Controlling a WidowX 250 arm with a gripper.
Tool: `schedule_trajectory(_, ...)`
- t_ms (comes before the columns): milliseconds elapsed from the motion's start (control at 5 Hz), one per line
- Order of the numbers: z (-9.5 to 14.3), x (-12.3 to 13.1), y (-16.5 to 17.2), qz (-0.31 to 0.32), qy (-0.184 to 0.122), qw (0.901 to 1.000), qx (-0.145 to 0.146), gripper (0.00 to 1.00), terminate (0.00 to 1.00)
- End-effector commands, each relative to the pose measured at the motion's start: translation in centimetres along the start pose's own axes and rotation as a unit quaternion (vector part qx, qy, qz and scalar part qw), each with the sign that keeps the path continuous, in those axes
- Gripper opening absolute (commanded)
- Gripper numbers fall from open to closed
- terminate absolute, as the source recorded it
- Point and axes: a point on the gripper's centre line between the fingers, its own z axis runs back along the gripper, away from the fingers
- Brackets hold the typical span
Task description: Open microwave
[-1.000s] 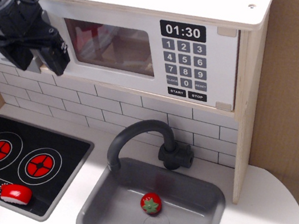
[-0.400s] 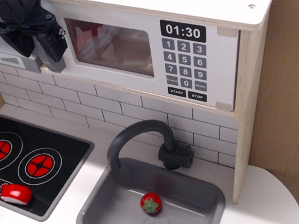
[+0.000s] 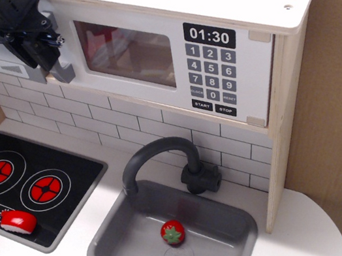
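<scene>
Microwave (image 3: 165, 56): toy unit of pale plywood with a smooth white painted front, boxy, set in the upper shelf of the play kitchen above the white brick-pattern backsplash (image 3: 123, 120). Its long axis runs from upper left to lower right across the view; the front faces out over the counter. The door sits flush with the front, closed. Clear rectangular window (image 3: 123, 43), glossy, with a dim reddish-brown interior behind it. Black keypad (image 3: 213, 71) with rounded buttons and a clock panel reading 01:30, at the right end of the front. Grey handle (image 3: 60, 58), smooth and moulded, upright at the door's left edge, its lower end showing below the gripper.

Gripper (image 3: 38, 48): black, angular, hard-surfaced with exposed screws, entering from the top left corner and reaching downward at the microwave's left end. It sits at the handle, overlapping its upper part; the fingers are not spread, but whether they are pressed onto the handle cannot be told.

Sink (image 3: 114, 254): grey basin with rounded corners and a matte finish, with a red strawberry (image 3: 172, 232) near the drain. Faucet (image 3: 164, 162): dark grey, arched. Stove (image 3: 65, 166): flat black panel with two red burners; a red-and-white toy piece (image 3: 18, 222) lies on its front edge. Brown cardboard (image 3: 334, 112) stands at right.
</scene>
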Motion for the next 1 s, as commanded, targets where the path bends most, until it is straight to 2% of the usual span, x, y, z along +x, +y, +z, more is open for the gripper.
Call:
schedule_trajectory(0,0.9,1.8,0.6,0.028,-0.072,0.9968,0.019,0.00,0.00)
schedule_trajectory(400,1.3,-0.1,0.0,0.027,-0.079,0.9964,0.018,0.00,0.00)
schedule_trajectory(800,3.1,-4.2,-1.1,0.002,-0.067,0.9978,-0.003,0.00,0.00)
